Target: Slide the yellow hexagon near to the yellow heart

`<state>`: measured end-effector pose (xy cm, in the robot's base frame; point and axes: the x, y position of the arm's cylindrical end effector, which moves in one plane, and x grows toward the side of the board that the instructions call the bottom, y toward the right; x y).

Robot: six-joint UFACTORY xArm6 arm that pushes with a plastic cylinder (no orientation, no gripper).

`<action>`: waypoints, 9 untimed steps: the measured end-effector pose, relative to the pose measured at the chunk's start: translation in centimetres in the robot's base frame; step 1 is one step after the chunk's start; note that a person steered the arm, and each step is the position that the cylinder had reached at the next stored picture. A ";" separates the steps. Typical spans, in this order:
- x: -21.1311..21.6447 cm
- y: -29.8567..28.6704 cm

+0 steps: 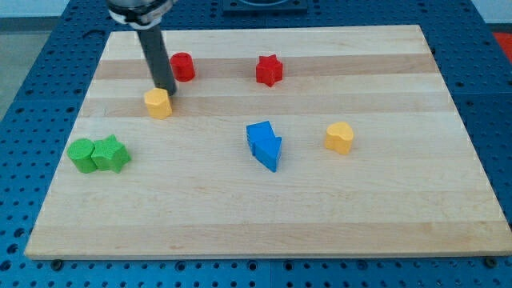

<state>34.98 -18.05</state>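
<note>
The yellow hexagon (158, 103) lies at the upper left of the wooden board (264, 216). The yellow heart (339, 137) lies at the right of centre, far from the hexagon. My tip (166, 90) stands just above the hexagon, at its upper right edge, touching or nearly touching it. The dark rod rises from there to the view's top.
A red cylinder (183, 66) sits just up and right of my tip. A red star (270, 70) lies at the top centre. Two blue blocks (264, 144) lie together at the centre. Two green blocks (98, 154) lie together at the left.
</note>
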 end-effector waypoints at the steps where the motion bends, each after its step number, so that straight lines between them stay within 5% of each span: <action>1: -0.1 -4.5; 3: 2.7 -4.1; 6: 2.3 12.5; 9: 6.5 0.2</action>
<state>41.48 -17.86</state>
